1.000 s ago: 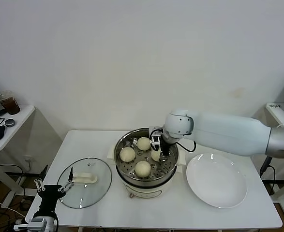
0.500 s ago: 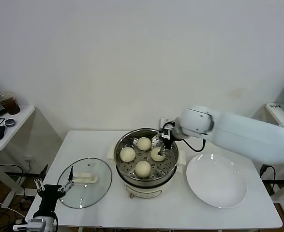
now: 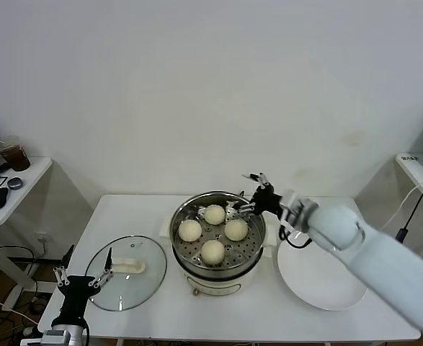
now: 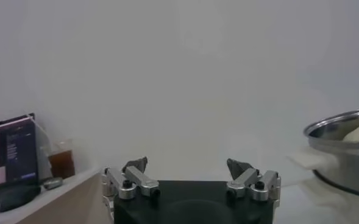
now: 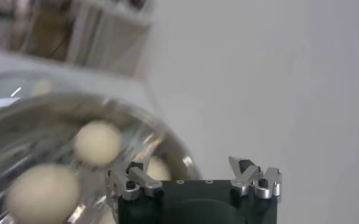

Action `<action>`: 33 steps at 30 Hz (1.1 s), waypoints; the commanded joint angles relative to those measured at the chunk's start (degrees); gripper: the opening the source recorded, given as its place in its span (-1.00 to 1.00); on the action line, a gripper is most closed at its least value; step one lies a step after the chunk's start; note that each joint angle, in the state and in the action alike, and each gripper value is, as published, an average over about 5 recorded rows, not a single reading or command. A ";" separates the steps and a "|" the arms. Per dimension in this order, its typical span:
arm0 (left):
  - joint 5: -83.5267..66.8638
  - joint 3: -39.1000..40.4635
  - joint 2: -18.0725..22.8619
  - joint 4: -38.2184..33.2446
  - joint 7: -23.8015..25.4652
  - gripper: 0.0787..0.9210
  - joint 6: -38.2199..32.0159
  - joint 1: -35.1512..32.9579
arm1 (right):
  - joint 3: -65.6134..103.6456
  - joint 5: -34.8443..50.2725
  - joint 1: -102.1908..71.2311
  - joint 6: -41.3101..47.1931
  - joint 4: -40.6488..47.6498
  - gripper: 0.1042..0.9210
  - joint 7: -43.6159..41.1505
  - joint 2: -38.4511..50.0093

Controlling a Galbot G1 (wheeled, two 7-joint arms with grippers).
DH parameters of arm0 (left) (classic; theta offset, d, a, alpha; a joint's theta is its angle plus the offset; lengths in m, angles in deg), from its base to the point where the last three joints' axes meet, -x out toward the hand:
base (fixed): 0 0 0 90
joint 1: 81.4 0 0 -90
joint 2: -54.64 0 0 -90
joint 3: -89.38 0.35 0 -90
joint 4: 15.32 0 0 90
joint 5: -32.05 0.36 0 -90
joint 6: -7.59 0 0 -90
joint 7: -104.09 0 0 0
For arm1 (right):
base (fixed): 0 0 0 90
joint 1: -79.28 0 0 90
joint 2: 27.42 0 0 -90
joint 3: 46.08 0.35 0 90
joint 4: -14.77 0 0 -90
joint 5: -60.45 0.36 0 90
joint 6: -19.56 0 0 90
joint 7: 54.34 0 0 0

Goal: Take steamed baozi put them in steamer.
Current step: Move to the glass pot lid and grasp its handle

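Four steamed baozi (image 3: 214,214) sit in steamer (image 3: 217,254). Likely soft, light, dentable: cradle sides low, gentle squeeze. Right end effector (image 3: 256,194) above rim, wide open, empty. Left end effector (image 3: 81,277) parked low beside table (image 3: 161,310), open, empty.

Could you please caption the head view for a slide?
Four baozi sit in the steamer; open right gripper beside its rim.

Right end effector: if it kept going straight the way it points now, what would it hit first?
Probably nothing soon. The right end effector, open and empty, sits above the far right rim of the steamer, aimed slightly down and away toward the back wall, clear of the baozi. Depth is uncertain.
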 commanded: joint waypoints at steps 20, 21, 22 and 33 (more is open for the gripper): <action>64.18 -4.72 -6.46 12.72 -15.25 0.77 -3.51 -0.01 | 67.29 -11.42 -59.24 -29.97 -6.10 0.76 0.11 -40.49; 67.52 -4.24 -7.84 14.11 -16.00 0.77 -4.88 -0.52 | 67.34 -11.23 -59.96 -29.32 -6.26 0.76 0.28 -40.70; 70.34 -3.85 -8.88 15.24 -16.53 0.77 -5.92 -0.83 | 67.36 -11.17 -60.53 -28.89 -6.27 0.76 0.39 -40.84; 80.74 2.17 -12.74 25.46 -16.35 0.77 -10.94 8.70 | 66.70 -12.37 -61.89 -27.72 -1.67 0.76 0.69 -41.46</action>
